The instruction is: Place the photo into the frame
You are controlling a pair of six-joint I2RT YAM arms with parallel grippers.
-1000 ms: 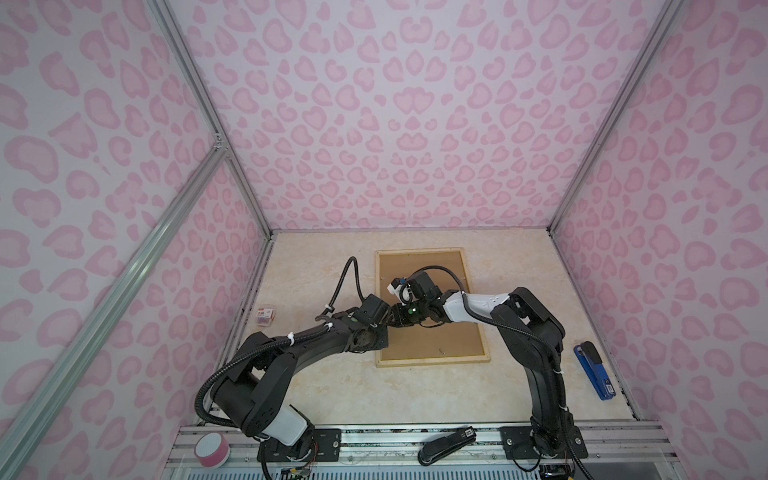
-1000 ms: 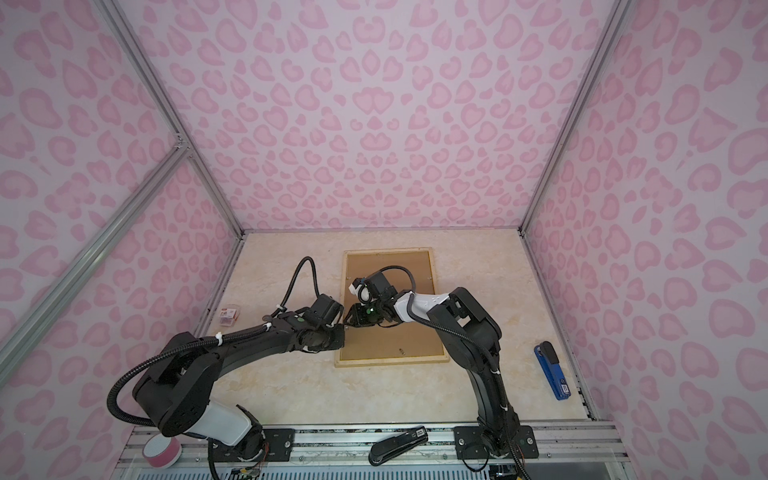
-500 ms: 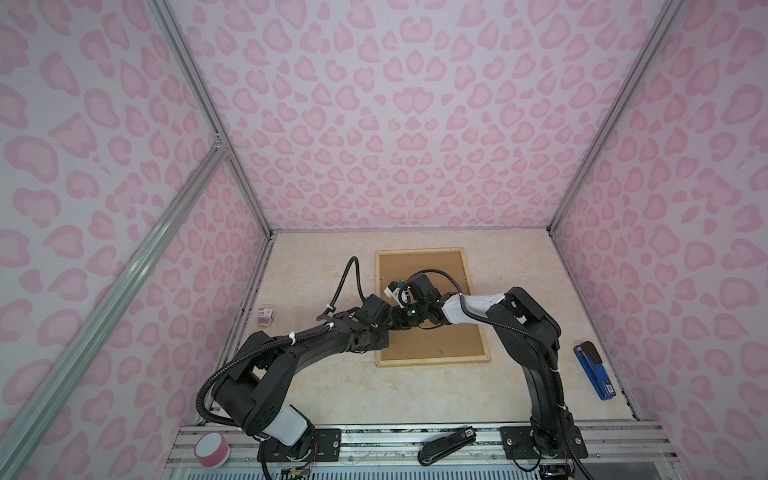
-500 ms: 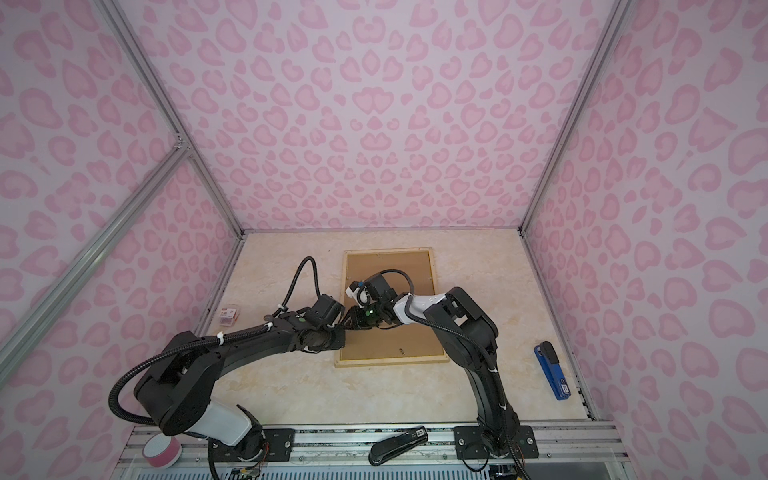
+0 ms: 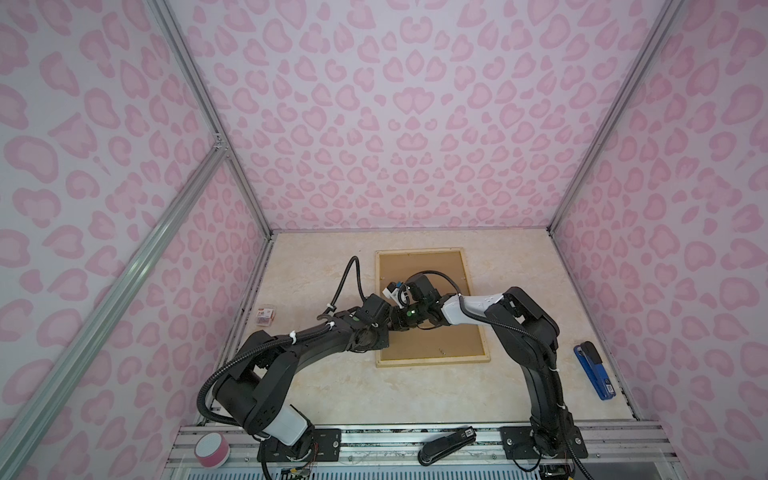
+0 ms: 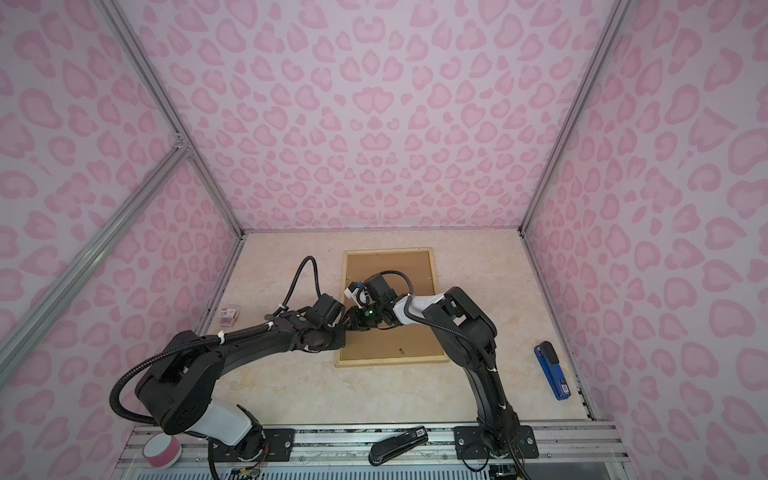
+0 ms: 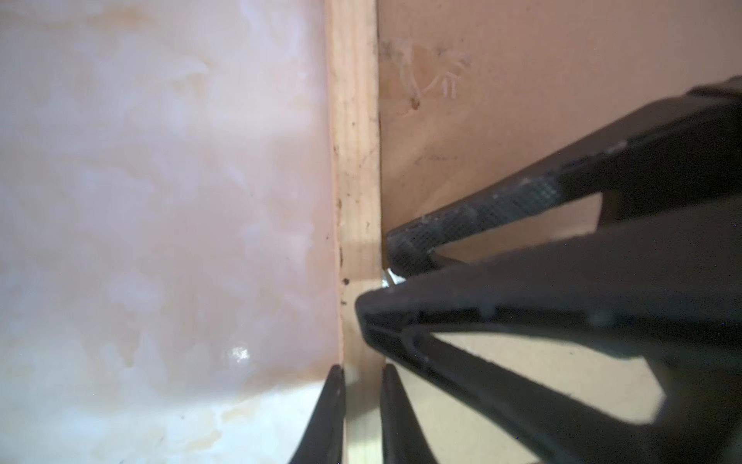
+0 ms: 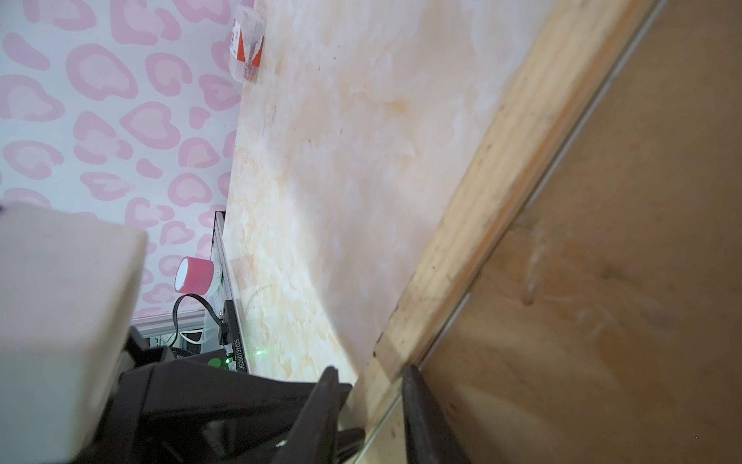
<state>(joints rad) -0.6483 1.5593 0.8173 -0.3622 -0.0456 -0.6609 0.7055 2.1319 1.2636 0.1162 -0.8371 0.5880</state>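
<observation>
1. The bench (image 5: 332,395) carries the frame (image 5: 432,360) lying flat, midway between its left and right edges and nearer the far edge. The frame seems to lie face down, so its back is open for the work.
2. The brown backing board (image 5: 449,340) fills the frame. The photo shows in no view. It may lie under the board, but I cannot tell.
3. The left hand (image 7: 363,373) is clamped on the frame's long strip, the one that faces the bench's left edge, with 1 finger on each side of the wood. I judge that it holds the frame steady so that it does not slide.
4. The right hand (image 8: 371,373) stands just beside it on the same strip, at the seam between wood and board. Its 2 fingers are a little apart, and I cannot tell whether they pinch anything.
5. A small metal tab (image 7: 388,279) sits at that seam, between the right hand's fingertips. Probably this tab locks the board in, which would explain why both hands meet here.
</observation>
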